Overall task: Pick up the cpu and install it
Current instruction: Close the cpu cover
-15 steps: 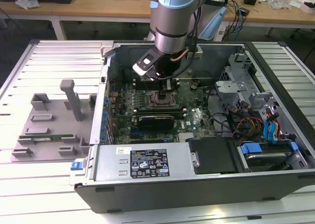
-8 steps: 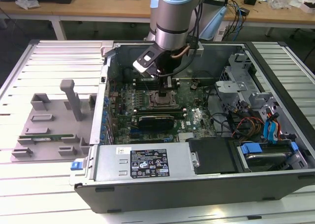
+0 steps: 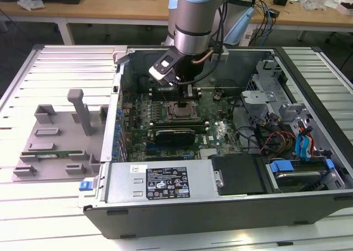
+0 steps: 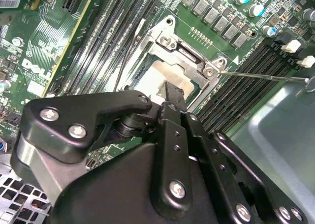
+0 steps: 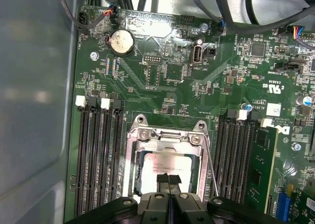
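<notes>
A robot arm (image 3: 196, 19) reaches down into an open computer case (image 3: 220, 213) that lies on its side on a pale slatted tabletop (image 3: 60, 63). The black claw (image 3: 186, 91) hangs low over the green circuit board (image 3: 218, 132), directly above the processor socket.

In both wrist views the cpu (image 5: 155, 165) (image 4: 160, 76), a pale silver square, lies flat inside the socket's metal frame (image 5: 167, 135) (image 4: 182, 47). The claw (image 5: 168, 178) (image 4: 172, 90) has its two fingers pressed together with nothing between them. Their tips are at the top face of the cpu; whether they touch it cannot be told.

A thin wire lever (image 5: 211, 170) (image 4: 261, 76) runs along one side of the frame. Rows of black memory slots (image 5: 98, 155) flank the socket on both sides, and a round coin battery (image 5: 121, 42) sits further off on the board.

At the exterior view's left, outside the case, a grey plastic tray (image 3: 55, 132) with upright posts rests on the tabletop and holds a narrow green memory stick (image 3: 49, 153).
</notes>
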Available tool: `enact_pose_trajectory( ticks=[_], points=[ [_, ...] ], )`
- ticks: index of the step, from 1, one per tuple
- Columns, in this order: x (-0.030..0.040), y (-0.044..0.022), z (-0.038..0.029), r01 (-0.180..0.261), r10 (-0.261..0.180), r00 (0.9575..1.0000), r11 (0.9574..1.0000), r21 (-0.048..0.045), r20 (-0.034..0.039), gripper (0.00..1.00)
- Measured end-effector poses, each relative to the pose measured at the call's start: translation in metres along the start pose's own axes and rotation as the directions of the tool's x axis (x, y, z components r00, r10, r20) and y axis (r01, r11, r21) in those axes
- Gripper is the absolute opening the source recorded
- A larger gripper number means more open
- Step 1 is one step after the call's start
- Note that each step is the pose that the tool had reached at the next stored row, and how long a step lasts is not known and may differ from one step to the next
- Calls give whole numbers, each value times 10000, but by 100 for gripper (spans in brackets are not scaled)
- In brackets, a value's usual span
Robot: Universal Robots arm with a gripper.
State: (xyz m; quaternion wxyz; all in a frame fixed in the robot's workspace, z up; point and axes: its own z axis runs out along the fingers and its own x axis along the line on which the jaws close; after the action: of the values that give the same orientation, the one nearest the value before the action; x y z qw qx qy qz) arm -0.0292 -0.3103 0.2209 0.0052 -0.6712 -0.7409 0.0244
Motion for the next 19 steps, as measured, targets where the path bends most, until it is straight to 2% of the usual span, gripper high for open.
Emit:
enact_pose_trajectory(
  ticks=[19],
  points=[
    [-3, -5, -106, 0, 0, 10000, 10000, 0, 0, 11]
  ],
)
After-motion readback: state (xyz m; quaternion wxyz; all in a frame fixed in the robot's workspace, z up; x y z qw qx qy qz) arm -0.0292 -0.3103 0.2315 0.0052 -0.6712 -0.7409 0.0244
